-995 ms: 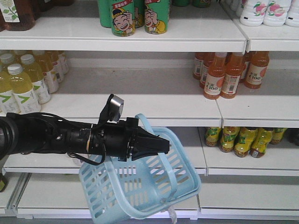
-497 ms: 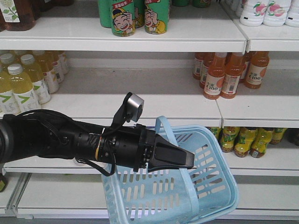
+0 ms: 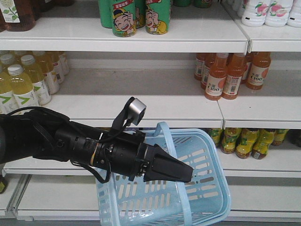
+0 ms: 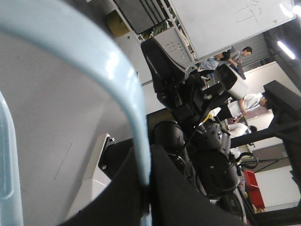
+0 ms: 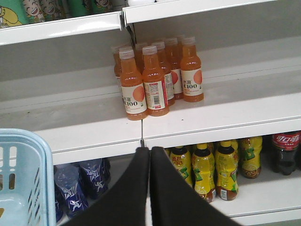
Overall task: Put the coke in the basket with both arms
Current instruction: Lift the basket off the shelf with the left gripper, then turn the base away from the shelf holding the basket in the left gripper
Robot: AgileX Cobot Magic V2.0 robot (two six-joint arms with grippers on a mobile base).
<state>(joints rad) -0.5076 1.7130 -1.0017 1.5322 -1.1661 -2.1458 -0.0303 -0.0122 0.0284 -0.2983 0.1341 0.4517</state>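
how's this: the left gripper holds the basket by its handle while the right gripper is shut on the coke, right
Not quite: the right gripper is shut on nothing; the right wrist view shows the coke on the lower shelf. The left gripper does hold the basket by its handle.

Pale blue against black.
Slotted pale-blue basket (image 3: 186,132); black arm (image 3: 47,141); coke (image 5: 286,148) red-labelled, white script; orange bottles (image 5: 146,80), white labels.

Even bright indoor light; left wrist foreground is blurred.
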